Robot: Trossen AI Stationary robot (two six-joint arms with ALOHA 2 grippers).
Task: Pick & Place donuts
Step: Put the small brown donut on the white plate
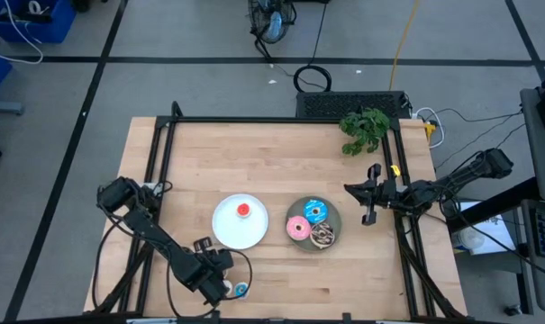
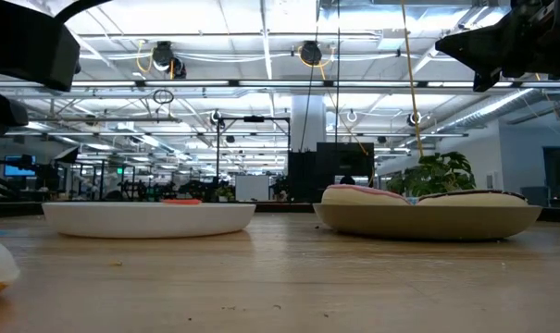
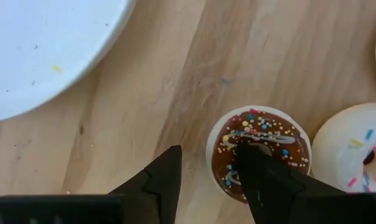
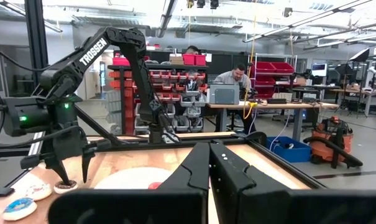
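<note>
My left gripper (image 3: 207, 152) hangs open near the table's near edge (image 1: 225, 281). It points down over the tiny brown donut (image 3: 260, 144): one finger is above the donut's hole, the other over bare wood beside it. The tiny pink-white donut (image 3: 352, 146) lies flat next to it, and the tiny blue one (image 4: 18, 206) a little farther along. The tiny red donut (image 1: 243, 211) sits on the white plate (image 1: 227, 229). The large blue (image 1: 316, 211), pink (image 1: 299, 229) and brown (image 1: 323, 236) donuts lie on the grey plate (image 1: 333, 225). My right gripper (image 4: 209, 174) is shut and waits at the table's right side (image 1: 369, 202). My left gripper comes at the tiny brown donut (image 4: 65, 185) from above, pointing down. One finger (image 3: 262, 180) covers the ring's middle and the other stands outside the rim. The donut lies flat on the table. I cannot tell whether a finger touches it.
A green plant sprig (image 1: 364, 129) lies near the far right corner. A black frame rail (image 1: 281, 120) runs around the tabletop. Bare wood lies between the plates and the far edge.
</note>
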